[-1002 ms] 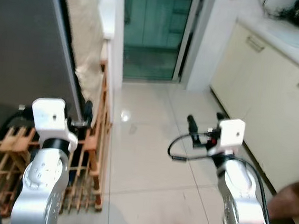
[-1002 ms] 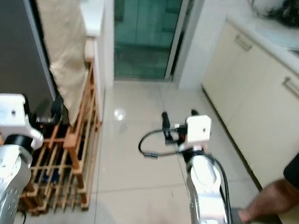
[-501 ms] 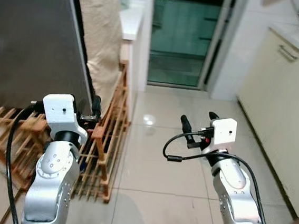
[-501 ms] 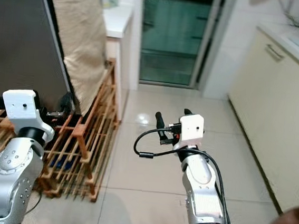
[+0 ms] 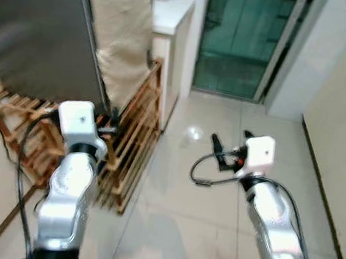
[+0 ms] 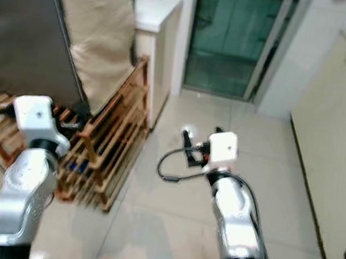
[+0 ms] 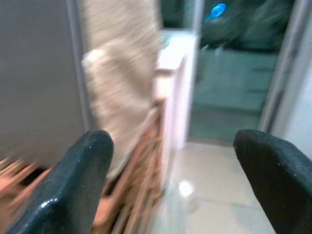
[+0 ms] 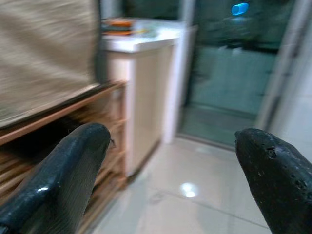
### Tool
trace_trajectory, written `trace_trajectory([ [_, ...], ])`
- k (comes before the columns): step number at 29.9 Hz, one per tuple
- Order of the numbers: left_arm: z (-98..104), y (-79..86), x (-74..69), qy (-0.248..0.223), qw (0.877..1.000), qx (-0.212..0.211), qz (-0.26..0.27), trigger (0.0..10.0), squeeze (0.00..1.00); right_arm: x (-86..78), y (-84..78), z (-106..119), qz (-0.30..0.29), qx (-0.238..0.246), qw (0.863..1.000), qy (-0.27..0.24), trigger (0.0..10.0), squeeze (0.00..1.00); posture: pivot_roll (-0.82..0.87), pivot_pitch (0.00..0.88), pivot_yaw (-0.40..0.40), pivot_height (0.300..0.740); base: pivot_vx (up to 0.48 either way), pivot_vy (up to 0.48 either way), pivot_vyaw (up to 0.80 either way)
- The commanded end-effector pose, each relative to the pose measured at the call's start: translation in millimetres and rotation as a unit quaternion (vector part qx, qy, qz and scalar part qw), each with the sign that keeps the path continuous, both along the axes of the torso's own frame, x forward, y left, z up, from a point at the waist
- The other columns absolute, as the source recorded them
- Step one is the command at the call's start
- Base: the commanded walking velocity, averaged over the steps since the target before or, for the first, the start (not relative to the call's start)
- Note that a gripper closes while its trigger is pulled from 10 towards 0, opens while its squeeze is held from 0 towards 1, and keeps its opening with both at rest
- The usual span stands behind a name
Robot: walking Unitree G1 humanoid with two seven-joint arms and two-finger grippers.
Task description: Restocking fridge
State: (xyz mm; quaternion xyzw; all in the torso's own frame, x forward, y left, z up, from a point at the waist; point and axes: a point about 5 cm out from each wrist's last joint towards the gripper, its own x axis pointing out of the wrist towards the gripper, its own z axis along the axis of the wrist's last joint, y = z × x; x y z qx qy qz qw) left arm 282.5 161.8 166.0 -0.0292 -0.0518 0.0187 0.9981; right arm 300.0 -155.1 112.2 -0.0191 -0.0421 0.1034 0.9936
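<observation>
Both arms are up in front of the robot over the pale tiled floor [image 5: 171,215], and neither carries anything: the left gripper [image 7: 175,180] has its fingers [image 7: 73,185] spread wide, and the right gripper [image 8: 170,180] is spread just as wide, nothing between them. The fridge [image 5: 35,30], that big dark grey slab, stands at the robot's left, door apparently shut, though the head views are blurred and I can't make out a handle. Right at its foot sits the wooden rack [image 5: 129,143], slatted and leaning, with a beige cloth [image 5: 124,33] hanging above it beside the white worktop [image 5: 171,19]. Here's the worry: the left arm is very near that rack, so a turn toward the fridge could clip the slats or snag the arm's trailing cable on them. The right arm's looped black cable [image 5: 209,170] dangles loose too, and could catch. No stock for the fridge is on show, so reaching now would gain nothing.
</observation>
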Motion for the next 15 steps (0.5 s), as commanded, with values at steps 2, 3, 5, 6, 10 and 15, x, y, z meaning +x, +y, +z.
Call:
trace_trajectory([
  [2,1.1,5.2,-6.6,-0.009,1.0,0.0,-0.004,10.0,0.0,0.1,8.5,-0.3,0.012,0.008,1.0,-0.001,10.0,0.0,-0.07,0.0,0.028,0.74,0.24,0.0,0.62],
  [3,0.4,3.3,-6.8,-0.008,1.0,0.002,-0.006,10.0,0.0,0.1,8.7,-1.0,0.012,0.008,1.0,0.0,10.0,0.0,-0.07,0.0,0.028,0.74,0.48,0.0,0.71],
  [5,-0.9,-0.5,-6.0,-0.005,1.0,0.004,-0.008,10.0,0.0,0.3,9.9,-2.4,0.014,0.003,1.0,0.004,10.0,0.0,-0.07,0.0,0.026,0.74,0.48,0.0,0.71],
  [6,-1.0,-1.3,-4.6,-0.006,1.0,0.003,-0.006,10.0,0.0,1.1,10.9,-3.1,0.015,-0.001,1.0,0.005,10.0,0.0,-0.06,0.0,0.025,0.74,0.48,0.0,0.7],
  [10,0.4,2.8,-2.2,-0.008,1.0,0.003,0.006,10.0,0.0,2.7,11.6,-3.5,0.017,0.0,1.0,0.009,10.0,0.0,-0.06,0.0,0.026,0.74,0.48,0.0,0.54],
  [15,-0.6,6.0,-1.7,-0.005,1.0,0.004,0.01,10.0,0.0,2.1,13.2,-2.2,0.023,0.006,1.0,0.003,10.0,0.0,-0.07,0.0,0.032,0.74,0.48,0.0,0.0],
])
